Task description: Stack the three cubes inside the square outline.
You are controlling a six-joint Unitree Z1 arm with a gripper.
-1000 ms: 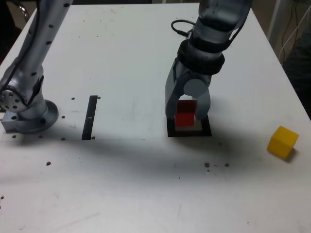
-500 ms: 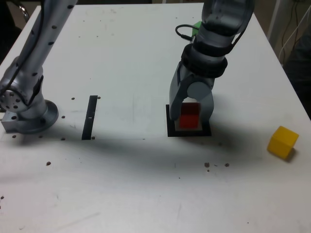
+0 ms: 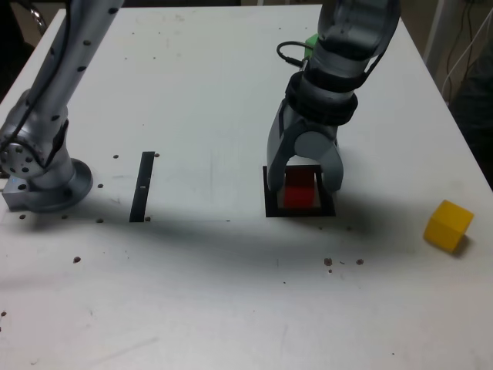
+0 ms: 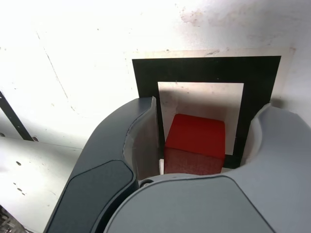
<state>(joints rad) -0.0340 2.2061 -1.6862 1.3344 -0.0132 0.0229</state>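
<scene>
The red cube [image 3: 299,190] rests flat on the white centre of the square outline [image 3: 300,211]. My gripper [image 3: 306,183] stands over it, open, one finger on each side of the cube. In the wrist view the red cube [image 4: 197,136] sits between the fingers [image 4: 146,141] with a gap at each side, inside the square outline [image 4: 204,68]. The yellow cube [image 3: 448,224] lies alone far off at the exterior view's right. Only a sliver of the green cube [image 3: 310,41] shows behind the arm, at the far side of the table.
A thin black strip [image 3: 142,186] lies on the white table at the exterior view's left of the square. The arm's base [image 3: 46,183] stands at the left edge. Small dark specks [image 3: 328,262] dot the surface near the front.
The jaws have spread and let go of the red cube. It was held just above the square a second ago and now rests inside it.
</scene>
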